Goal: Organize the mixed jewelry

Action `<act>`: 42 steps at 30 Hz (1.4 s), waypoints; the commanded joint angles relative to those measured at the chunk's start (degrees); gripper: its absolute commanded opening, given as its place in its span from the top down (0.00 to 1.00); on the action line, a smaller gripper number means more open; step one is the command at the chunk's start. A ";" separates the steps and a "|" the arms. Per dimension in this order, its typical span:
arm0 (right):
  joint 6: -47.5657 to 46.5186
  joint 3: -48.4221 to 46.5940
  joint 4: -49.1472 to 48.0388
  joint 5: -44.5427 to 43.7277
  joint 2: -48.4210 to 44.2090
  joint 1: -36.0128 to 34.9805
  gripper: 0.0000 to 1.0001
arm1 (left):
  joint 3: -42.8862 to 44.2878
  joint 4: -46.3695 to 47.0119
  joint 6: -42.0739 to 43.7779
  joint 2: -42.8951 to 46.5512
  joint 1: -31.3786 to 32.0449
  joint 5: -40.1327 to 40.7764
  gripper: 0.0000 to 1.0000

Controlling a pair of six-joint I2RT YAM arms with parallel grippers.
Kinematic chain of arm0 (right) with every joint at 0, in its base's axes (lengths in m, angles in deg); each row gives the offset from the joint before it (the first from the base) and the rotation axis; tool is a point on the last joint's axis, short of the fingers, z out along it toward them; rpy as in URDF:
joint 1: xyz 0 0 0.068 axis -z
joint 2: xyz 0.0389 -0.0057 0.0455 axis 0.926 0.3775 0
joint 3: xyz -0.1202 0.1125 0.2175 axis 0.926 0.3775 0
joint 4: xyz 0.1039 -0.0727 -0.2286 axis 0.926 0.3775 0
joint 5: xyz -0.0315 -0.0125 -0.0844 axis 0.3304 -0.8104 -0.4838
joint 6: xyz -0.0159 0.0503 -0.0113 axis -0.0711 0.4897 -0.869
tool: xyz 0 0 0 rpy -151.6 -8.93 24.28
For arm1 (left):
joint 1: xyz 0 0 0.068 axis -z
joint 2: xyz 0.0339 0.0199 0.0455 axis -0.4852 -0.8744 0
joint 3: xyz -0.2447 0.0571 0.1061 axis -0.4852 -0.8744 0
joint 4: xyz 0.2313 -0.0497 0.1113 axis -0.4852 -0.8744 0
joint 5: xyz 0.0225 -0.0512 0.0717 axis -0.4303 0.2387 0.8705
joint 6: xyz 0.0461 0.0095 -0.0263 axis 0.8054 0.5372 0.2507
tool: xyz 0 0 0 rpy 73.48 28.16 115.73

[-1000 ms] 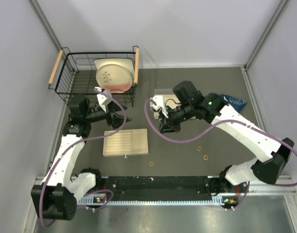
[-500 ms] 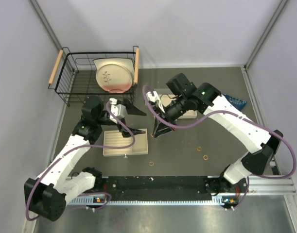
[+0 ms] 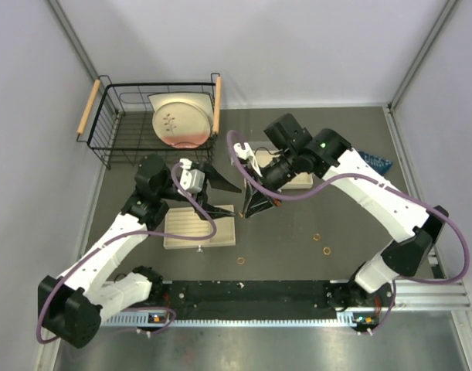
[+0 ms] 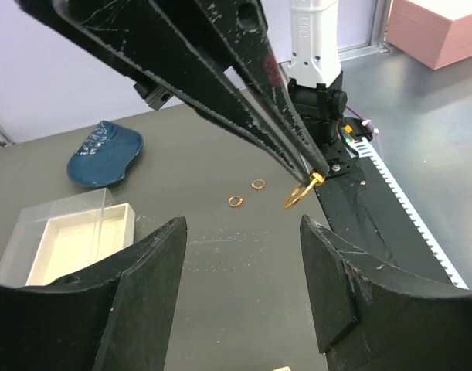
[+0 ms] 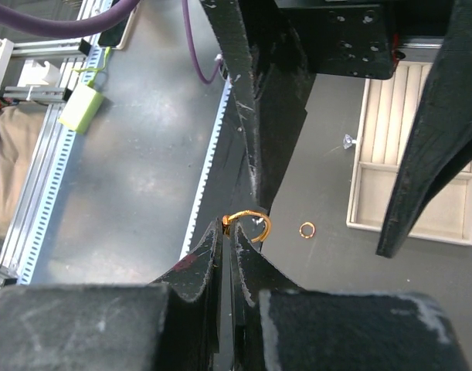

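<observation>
1. My right gripper (image 5: 228, 236) is clenched on a gold ring (image 5: 249, 222), just right of the beige tray (image 3: 198, 228)
2. My left gripper (image 4: 243, 270) is spread wide, holding nothing; its fingers (image 5: 256, 131) crowd close in front of that ring
3. One loose ring (image 5: 307, 229) lies near the tray, and a pair of rings (image 4: 236, 201) lies farther right on the table (image 3: 290, 247)
4. From above, the held ring is lost among the fingers; both wrist cameras show it
5. Only the top view shows the wire basket (image 3: 89, 108) and plate (image 3: 181, 124); the left wrist shows the blue pouch (image 4: 104, 151) and white box (image 4: 73, 243) beyond
</observation>
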 commanded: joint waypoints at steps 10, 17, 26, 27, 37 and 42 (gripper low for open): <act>0.05 -3.94 -0.32 0.56 1.36 1.48 1.00 | -1.24 2.47 -1.75 0.69 1.70 -2.12 0.38; 0.22 -4.29 -0.24 -0.06 2.06 1.48 1.00 | -2.82 8.87 -6.40 0.61 2.32 -1.59 0.46; 0.57 -5.00 -0.24 -0.85 2.33 1.39 1.00 | -3.27 11.34 -7.64 0.69 2.41 -1.33 0.56; 0.49 -5.00 -0.32 -0.85 2.41 1.39 1.00 | -3.44 11.35 -7.64 0.69 2.41 -1.33 0.57; 0.66 -5.35 -0.32 -1.38 2.68 1.39 1.00 | -3.71 10.99 -7.64 0.87 2.41 -1.42 0.76; 0.75 -5.44 -0.41 -1.64 2.77 1.39 1.00 | -3.80 10.64 -7.55 0.78 2.49 -1.24 0.81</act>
